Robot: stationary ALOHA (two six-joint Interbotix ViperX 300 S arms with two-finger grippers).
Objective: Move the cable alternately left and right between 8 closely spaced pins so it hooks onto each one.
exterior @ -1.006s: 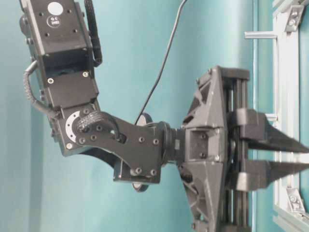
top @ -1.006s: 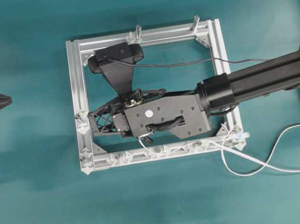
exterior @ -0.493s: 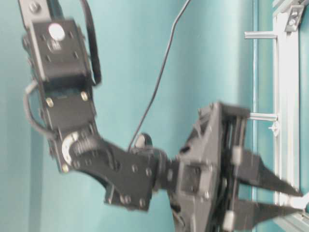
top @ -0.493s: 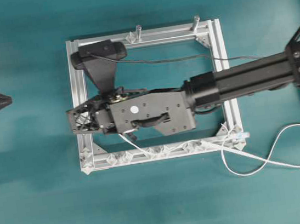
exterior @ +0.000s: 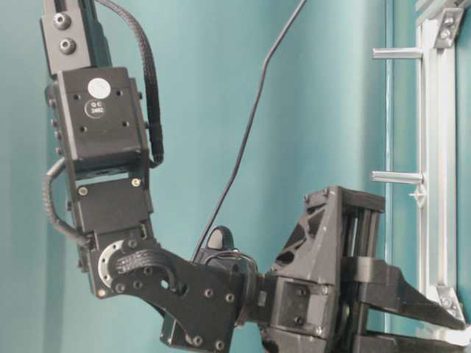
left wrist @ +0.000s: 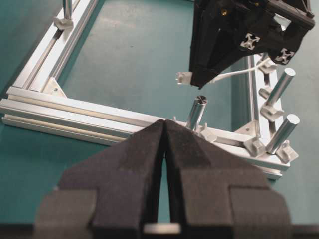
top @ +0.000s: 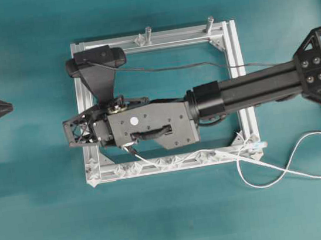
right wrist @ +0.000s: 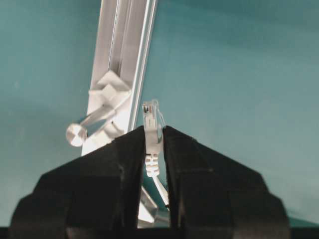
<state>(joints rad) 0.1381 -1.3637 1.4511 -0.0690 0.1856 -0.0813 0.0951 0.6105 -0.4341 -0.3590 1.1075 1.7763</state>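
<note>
Clamped between the black fingertips of the right gripper (right wrist: pixel 154 144): the clear plastic plug ending the long, flat white cable (top: pixel 286 171), pinched at its tip so the slack can trail freely behind. Stretched low and level across the square silver aluminium frame (top: pixel 81 77), forearm outreached, wrist rolled sideways, plug just beside the left rail. Already laced along the round silver metal pins (top: pixel 136 169) of the near rail, remainder looped on the teal table (top: pixel 45 230); well apart at the left edge, left gripper (left wrist: pixel 164 149) pressed closed on nothing.

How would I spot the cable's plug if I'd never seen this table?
Find the square silver frame on the teal table, then the black right gripper reaching over its left rail. The plug is the tiny clear piece pinched between its fingers, with the thin white cable trailing behind, unlike the fixed pins.
</note>
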